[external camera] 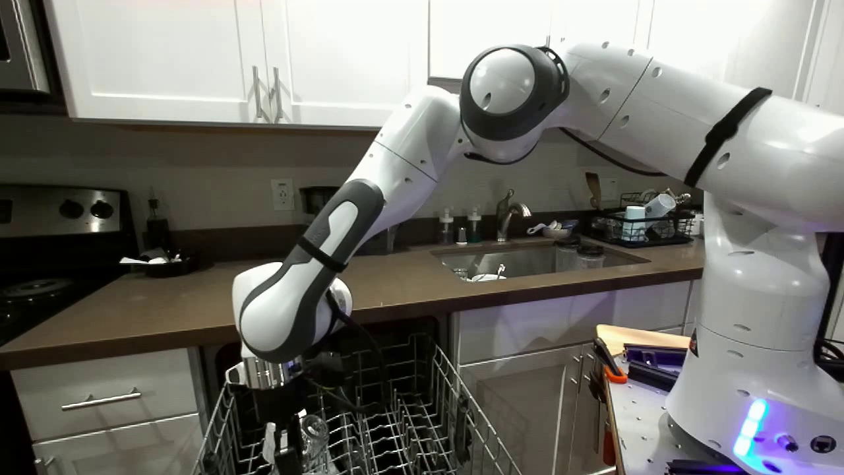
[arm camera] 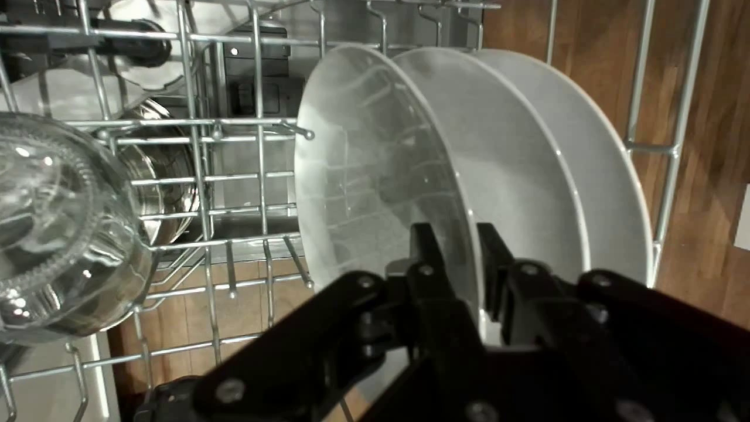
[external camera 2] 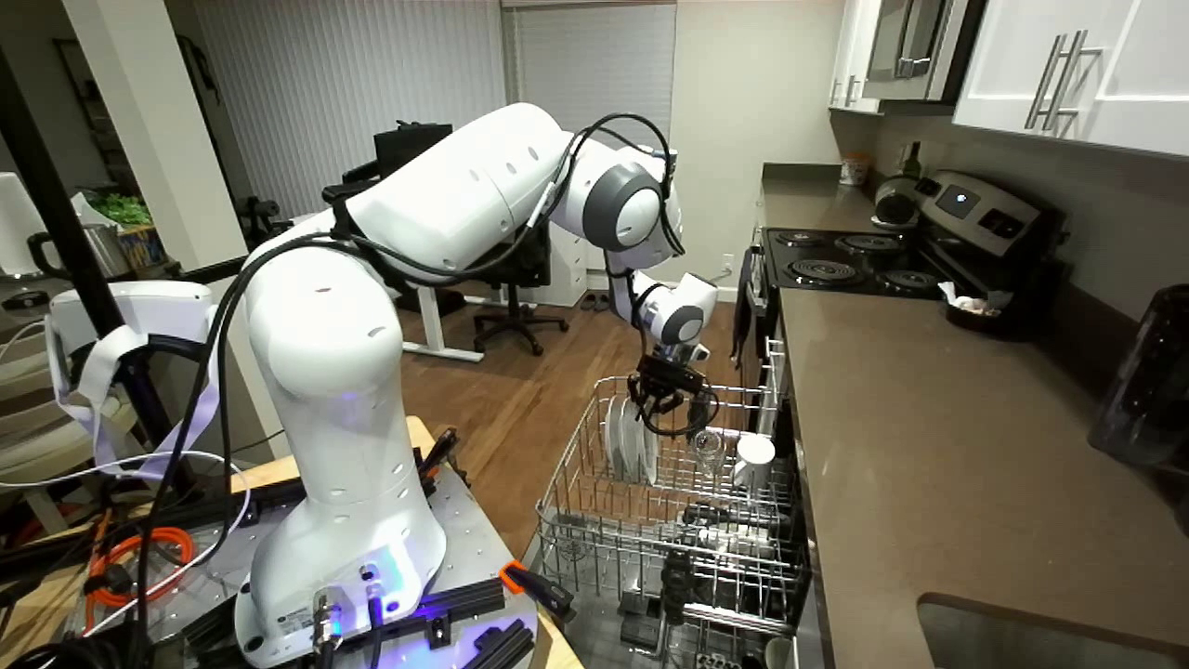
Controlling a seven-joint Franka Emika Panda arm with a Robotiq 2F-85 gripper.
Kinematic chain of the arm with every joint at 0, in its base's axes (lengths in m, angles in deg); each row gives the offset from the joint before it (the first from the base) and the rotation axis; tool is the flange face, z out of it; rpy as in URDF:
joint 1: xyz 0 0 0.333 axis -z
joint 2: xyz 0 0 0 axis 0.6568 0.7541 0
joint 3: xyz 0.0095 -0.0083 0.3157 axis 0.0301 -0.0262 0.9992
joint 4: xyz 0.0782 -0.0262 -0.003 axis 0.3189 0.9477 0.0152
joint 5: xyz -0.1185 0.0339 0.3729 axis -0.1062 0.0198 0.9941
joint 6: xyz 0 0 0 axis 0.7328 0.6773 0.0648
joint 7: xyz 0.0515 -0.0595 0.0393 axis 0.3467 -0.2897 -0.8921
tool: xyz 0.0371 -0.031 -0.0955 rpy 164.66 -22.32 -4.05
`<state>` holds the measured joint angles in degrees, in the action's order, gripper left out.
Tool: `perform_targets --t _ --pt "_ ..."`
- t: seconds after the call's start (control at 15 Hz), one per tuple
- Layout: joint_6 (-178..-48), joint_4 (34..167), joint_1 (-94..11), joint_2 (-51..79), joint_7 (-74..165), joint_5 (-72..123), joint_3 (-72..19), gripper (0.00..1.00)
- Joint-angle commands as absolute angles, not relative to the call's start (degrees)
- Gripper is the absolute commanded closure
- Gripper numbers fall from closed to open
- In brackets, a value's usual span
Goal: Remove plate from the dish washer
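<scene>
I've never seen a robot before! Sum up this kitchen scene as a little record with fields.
Machine: white robot arm, bent down over the wire rack
Wire rack: pulled out of the dishwasher
Pincer: astride the rim of one white plate; whether gripped, unclear
Other plates: two, white, on edge beside it
Also in rack: clear glass vessel, white cup
Progress: plate not yet out of rack

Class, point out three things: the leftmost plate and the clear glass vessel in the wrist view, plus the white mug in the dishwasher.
Leftmost plate [arm camera: 381,170]: wrist view, on its broad face.
Clear glass vessel [arm camera: 70,228]: wrist view, on its visible body.
White mug [external camera 2: 754,452]: in an exterior view, on its round top.
</scene>
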<state>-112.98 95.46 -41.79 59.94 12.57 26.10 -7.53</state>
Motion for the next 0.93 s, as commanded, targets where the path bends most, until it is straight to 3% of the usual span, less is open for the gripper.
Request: perform_targets --t 0.0,0.87 --pt "-113.62 93.51 -43.53 60.79 14.34 25.8 -8.49 0.95" --pt "-116.84 97.43 -48.04 56.18 19.62 24.1 -11.61 0.93"
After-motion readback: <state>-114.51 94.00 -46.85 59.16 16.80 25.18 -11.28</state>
